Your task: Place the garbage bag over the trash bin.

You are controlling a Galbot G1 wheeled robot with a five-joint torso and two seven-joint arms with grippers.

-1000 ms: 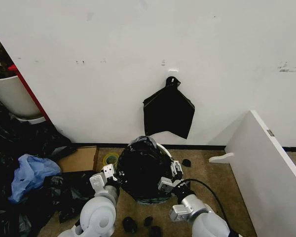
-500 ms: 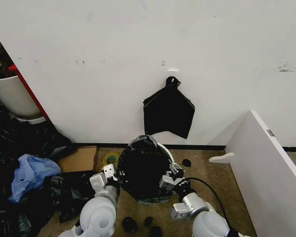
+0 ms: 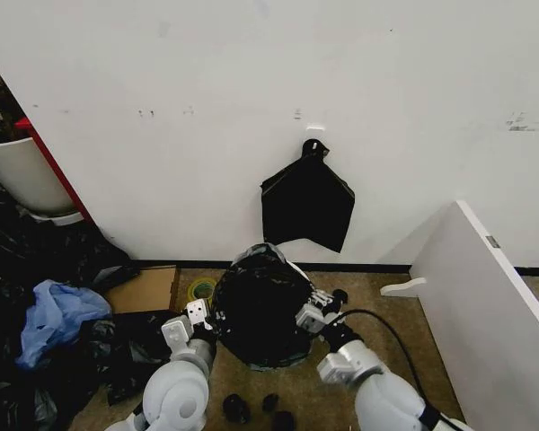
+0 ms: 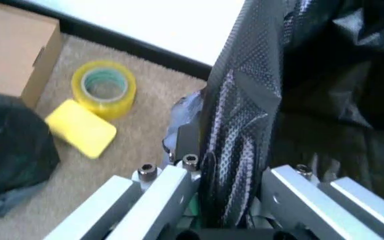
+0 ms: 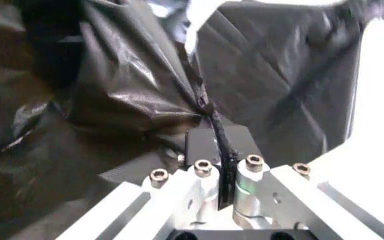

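Observation:
The garbage bag, glossy black and wrinkled, is draped over the trash bin, which stands on the carpet by the wall and is mostly hidden under it. My left gripper is at the bag's left side; in the left wrist view a fold of the bag fills the gap between its fingers. At the bag's right side my right gripper is shut, pinching a thin edge of the bag between its fingers.
A flat black bag hangs on the wall above. A white board leans at the right. To the left lie a cardboard box, a yellow tape roll, a yellow sponge, a blue bag and dark bags.
My right gripper has moved outward to the right and slightly up with the bag's edge. The white rim that showed on the right is now partly covered. The left gripper has stayed put.

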